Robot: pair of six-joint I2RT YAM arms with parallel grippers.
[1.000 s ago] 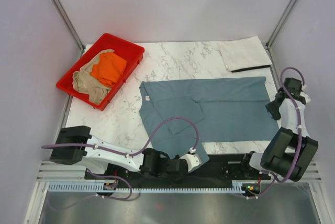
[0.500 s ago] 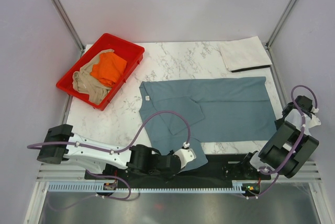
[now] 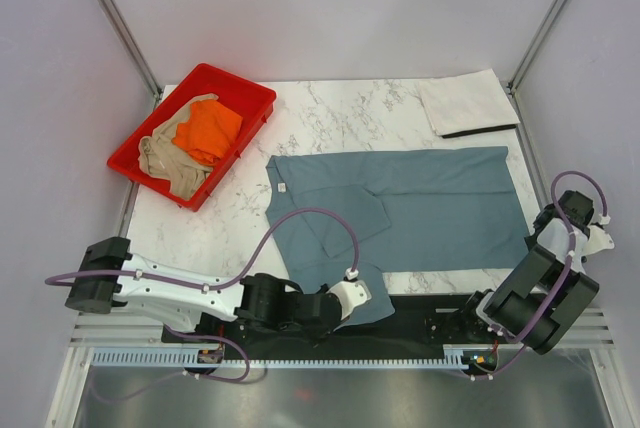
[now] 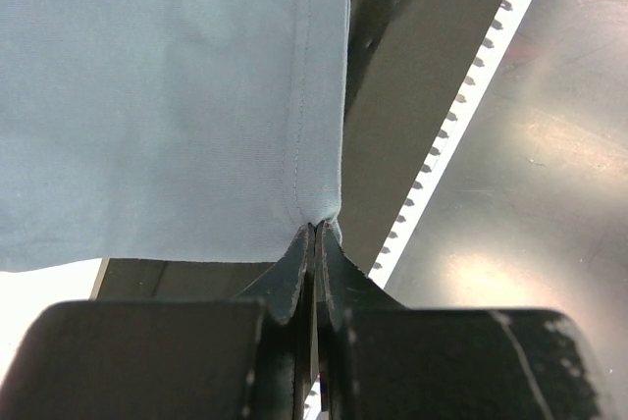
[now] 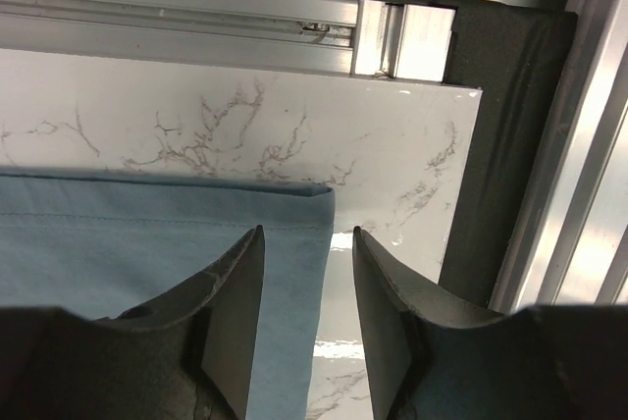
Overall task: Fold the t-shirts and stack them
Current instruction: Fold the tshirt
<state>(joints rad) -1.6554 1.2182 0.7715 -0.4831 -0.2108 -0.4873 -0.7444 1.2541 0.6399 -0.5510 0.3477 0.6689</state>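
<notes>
Left gripper (image 4: pixel 314 236) clamped tight on the near hem corner of the blue-grey shirt (image 3: pixel 430 203), at the near edge of the table (image 3: pixel 340 113); rest of that shirt lies spread flat mid-table; right gripper (image 5: pixel 307 243) about half open, nothing in it, poised over the shirt's right-hand corner; orange shirt (image 3: pixel 207 128) and tan shirt (image 3: pixel 165 160) crumpled in the red tray (image 3: pixel 245 96), far left; off-white shirt (image 3: pixel 467 101) folded at the far right corner.

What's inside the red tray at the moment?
The red tray holds a crumpled orange t-shirt and a tan-beige t-shirt, bunched together. Anything beneath them on the tray floor is covered.
</notes>
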